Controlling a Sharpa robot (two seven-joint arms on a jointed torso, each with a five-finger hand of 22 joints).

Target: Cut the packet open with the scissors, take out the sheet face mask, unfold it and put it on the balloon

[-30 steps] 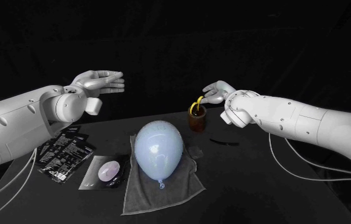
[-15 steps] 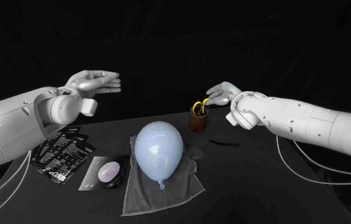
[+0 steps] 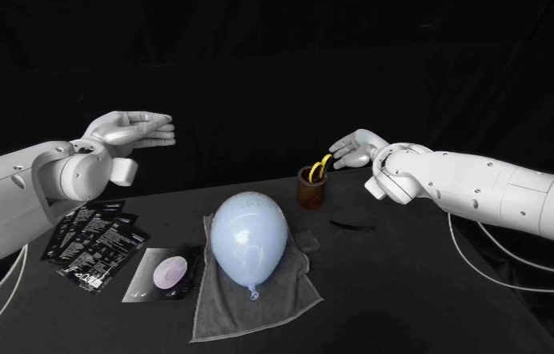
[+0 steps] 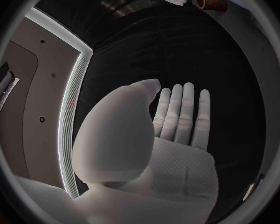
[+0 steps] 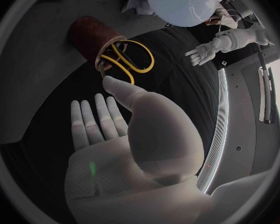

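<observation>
Right hand [image 3: 355,147]: fingers straight and apart, empty.
Left hand [image 3: 133,128]: flat, empty.
Scissors [image 3: 318,165]: yellow loop handles, upright in brown cup [image 3: 311,195].
Position: handles just beside right thumb tip.

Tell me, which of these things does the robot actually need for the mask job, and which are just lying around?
Needed: balloon; scissors standing in the brown cup; probably the single packet beside the balloon.
Lying about: grey cloth under the balloon; pile of other packets; small dark thing near the cup.
</observation>
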